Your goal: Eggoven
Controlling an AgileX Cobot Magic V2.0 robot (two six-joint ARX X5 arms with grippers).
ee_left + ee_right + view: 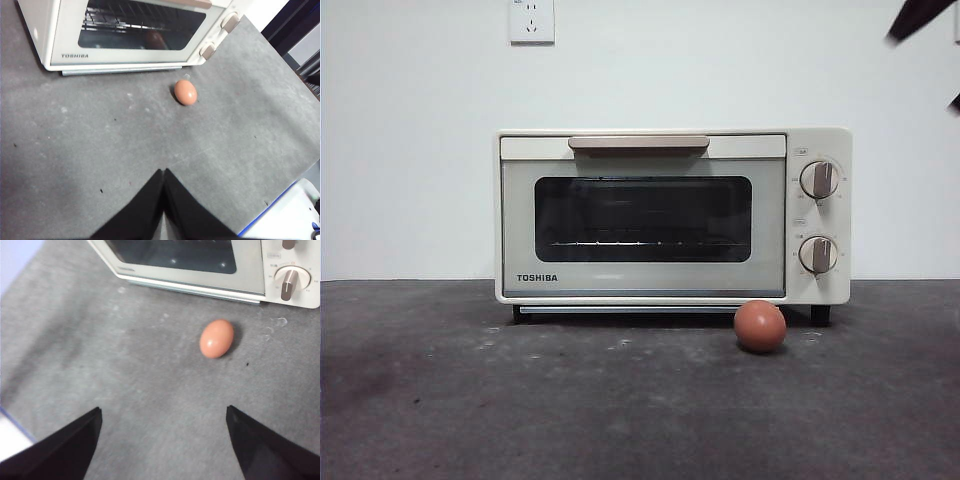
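Observation:
A reddish-brown egg (760, 325) lies on the grey table just in front of the cream TOSHIBA toaster oven (672, 215), below its two knobs. The oven door is closed, tan handle on top. The egg also shows in the left wrist view (185, 92) and the right wrist view (216, 338). My left gripper (164, 172) is shut and empty, well back from the egg. My right gripper (162, 412) is open and empty, above the table with the egg ahead of it. A black arm tip (917, 17) shows at the front view's top right corner.
A grey mat (520, 400) covers the table. A white wall with a socket (531, 20) stands behind the oven. A white and blue object (287, 220) lies at the table's edge in the left wrist view.

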